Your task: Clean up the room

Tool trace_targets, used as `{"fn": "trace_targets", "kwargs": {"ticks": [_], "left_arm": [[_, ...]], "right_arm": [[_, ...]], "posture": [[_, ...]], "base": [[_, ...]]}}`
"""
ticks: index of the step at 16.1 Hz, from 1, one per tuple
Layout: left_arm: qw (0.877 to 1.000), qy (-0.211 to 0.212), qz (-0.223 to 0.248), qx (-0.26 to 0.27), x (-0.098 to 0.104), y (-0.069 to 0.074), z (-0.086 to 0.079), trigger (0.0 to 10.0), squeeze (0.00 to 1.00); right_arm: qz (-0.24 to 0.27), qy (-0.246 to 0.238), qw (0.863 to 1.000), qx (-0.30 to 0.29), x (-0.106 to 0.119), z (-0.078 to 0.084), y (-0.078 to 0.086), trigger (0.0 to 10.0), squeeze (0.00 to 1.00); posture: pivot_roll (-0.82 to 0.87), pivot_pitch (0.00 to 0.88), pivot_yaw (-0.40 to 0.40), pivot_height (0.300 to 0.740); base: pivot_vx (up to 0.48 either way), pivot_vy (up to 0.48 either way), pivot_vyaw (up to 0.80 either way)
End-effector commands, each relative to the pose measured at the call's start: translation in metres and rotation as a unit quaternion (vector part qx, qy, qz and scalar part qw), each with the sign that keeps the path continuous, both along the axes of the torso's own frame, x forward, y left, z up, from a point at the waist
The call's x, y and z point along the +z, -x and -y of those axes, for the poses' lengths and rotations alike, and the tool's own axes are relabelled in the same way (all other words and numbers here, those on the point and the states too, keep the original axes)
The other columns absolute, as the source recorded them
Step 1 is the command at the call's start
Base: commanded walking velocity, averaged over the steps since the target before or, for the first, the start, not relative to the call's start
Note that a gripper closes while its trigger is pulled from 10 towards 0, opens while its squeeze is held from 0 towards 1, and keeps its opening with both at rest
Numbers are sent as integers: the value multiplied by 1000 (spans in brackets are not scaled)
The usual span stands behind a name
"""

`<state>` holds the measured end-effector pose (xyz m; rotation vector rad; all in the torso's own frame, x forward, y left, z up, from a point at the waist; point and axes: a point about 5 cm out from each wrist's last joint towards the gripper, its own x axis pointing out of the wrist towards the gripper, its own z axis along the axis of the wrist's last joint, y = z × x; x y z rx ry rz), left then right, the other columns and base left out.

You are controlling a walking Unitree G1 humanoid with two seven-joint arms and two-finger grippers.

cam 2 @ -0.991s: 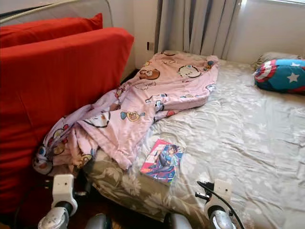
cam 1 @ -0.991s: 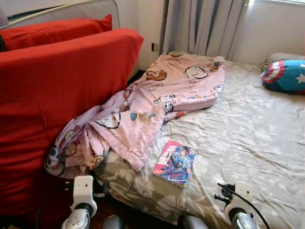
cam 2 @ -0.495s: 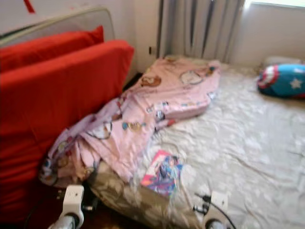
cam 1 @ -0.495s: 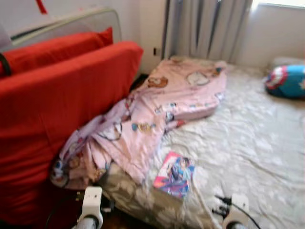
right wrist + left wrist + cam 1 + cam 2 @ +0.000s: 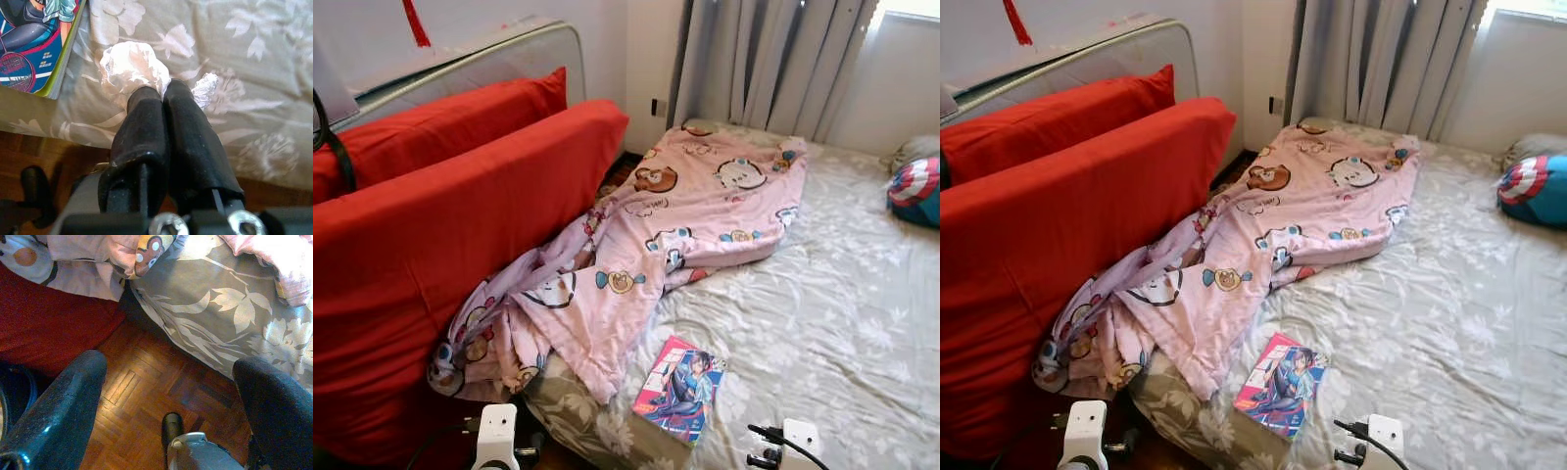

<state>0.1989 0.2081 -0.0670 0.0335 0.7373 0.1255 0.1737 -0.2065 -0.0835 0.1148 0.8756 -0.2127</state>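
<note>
My right gripper is shut on a crumpled white paper wad, held just above the grey floral bed sheet near the bed's front edge. A comic book lies flat on the sheet beside it, and its corner appears in the right wrist view. A rumpled pink cartoon blanket spills off the bed's left side. My left gripper hangs open above the wooden floor by the bed corner, with nothing between its fingers.
A big red cushion leans close along the bed's left side. A blue shield-print pillow lies at the far right of the bed. Grey curtains hang behind. One of my feet stands on the floor.
The camera has shifted, so the bed and cushion sit further right and lower in the picture, and my wrists show lower at the frame edge. Nothing on the bed has moved.
</note>
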Motion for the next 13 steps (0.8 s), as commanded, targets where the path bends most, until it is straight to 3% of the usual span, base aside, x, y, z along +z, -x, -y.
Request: {"fn": "trace_targets", "kwargs": {"ticks": [1, 4, 6, 13], "left_arm": [[1000, 3, -23, 17, -7, 11, -1, 10000, 0], [1000, 4, -19, 17, -6, 10, 1, 10000, 0], [1000, 2, -19, 15, -6, 10, 0, 10000, 0], [1000, 1, -19, 16, -6, 10, -1, 10000, 0]], "right_arm": [[-10, 1, 1000, 5, -2, 0, 4, 10000, 0], [-16, 13, 999, 34, -2, -4, 1, 10000, 0], [-21, 23, 998, 62, -3, -9, 1, 10000, 0], [-30, 25, 998, 50, -5, -7, 7, 10000, 0]], "posture": [[-23, 0, -50, 740], [-17, 0, -54, 740], [-19, 0, -54, 740], [-28, 0, -45, 740]], "base": [[0, 0, 0], [0, 0, 0], [0, 0, 800], [0, 0, 800]]}}
